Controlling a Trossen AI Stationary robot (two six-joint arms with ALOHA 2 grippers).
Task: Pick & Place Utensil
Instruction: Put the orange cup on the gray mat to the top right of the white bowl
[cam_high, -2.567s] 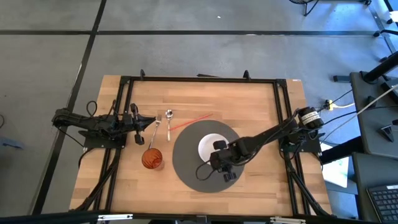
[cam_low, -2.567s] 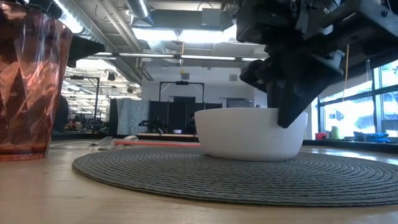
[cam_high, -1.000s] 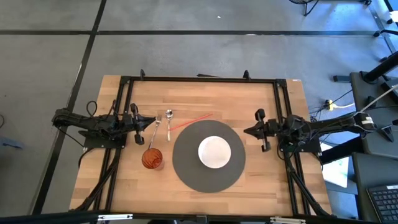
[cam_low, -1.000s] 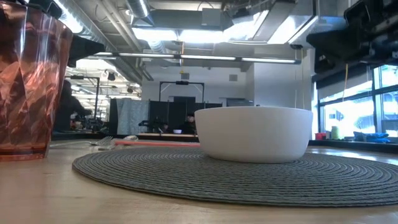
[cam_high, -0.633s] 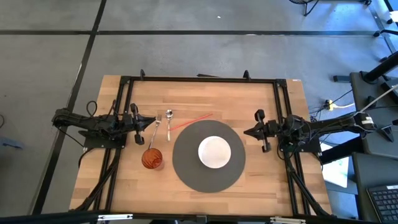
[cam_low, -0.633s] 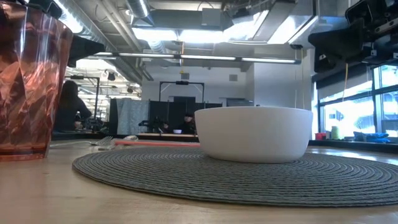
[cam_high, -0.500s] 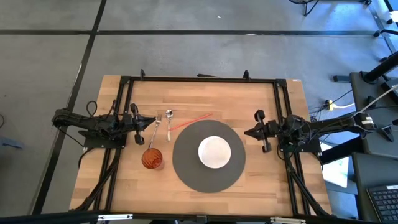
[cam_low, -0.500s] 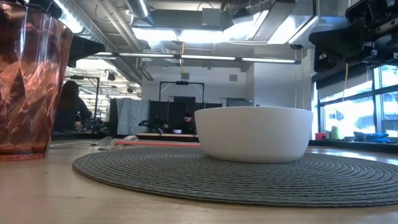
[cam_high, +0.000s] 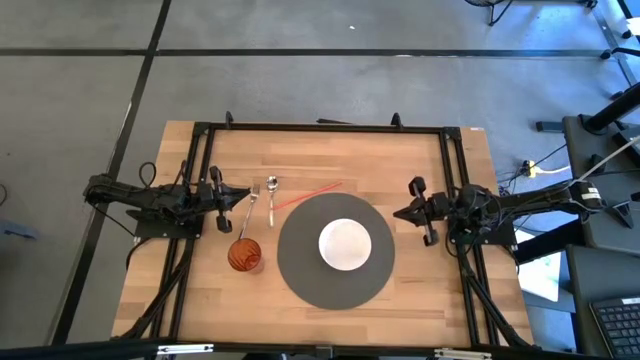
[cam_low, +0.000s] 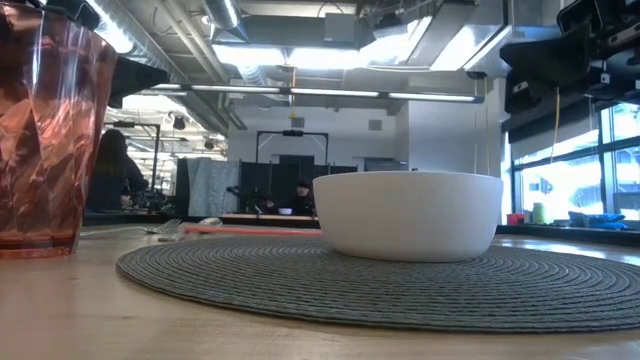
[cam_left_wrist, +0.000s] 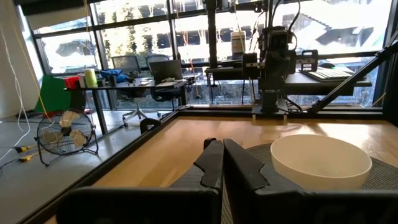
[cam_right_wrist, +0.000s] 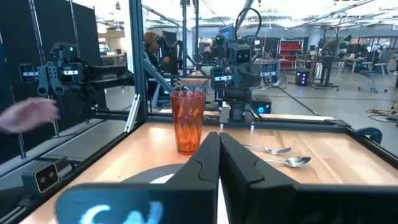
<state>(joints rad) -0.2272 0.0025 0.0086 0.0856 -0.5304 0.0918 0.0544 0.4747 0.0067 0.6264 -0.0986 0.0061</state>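
A silver fork (cam_high: 250, 208) and a silver spoon (cam_high: 271, 195) lie flat on the wooden table, left of a round grey placemat (cam_high: 300, 270). In the right wrist view the spoon (cam_right_wrist: 292, 162) and fork (cam_right_wrist: 267, 150) show to the right of the cup. My left gripper (cam_high: 246, 195) is shut and level at the table's left edge, its tips above the table beside the fork's head. My right gripper (cam_high: 398, 212) is shut and level at the right edge, apart from the mat. Their shut fingers show in the wrist views, left (cam_left_wrist: 222, 163) and right (cam_right_wrist: 218, 155).
A white bowl (cam_high: 345, 244) stands on the placemat. An orange-red faceted cup (cam_high: 245, 255) stands near the fork's handle end. A thin red stick (cam_high: 308, 195) lies slantwise beyond the mat. A black frame (cam_high: 325, 128) edges the table. A person's hand (cam_right_wrist: 28, 115) shows beyond the table.
My right arm has drawn back from beside the bowl over the placemat to the table's right edge, and has kept still there for the last second. The bowl, the cup and the utensils lie where they were.
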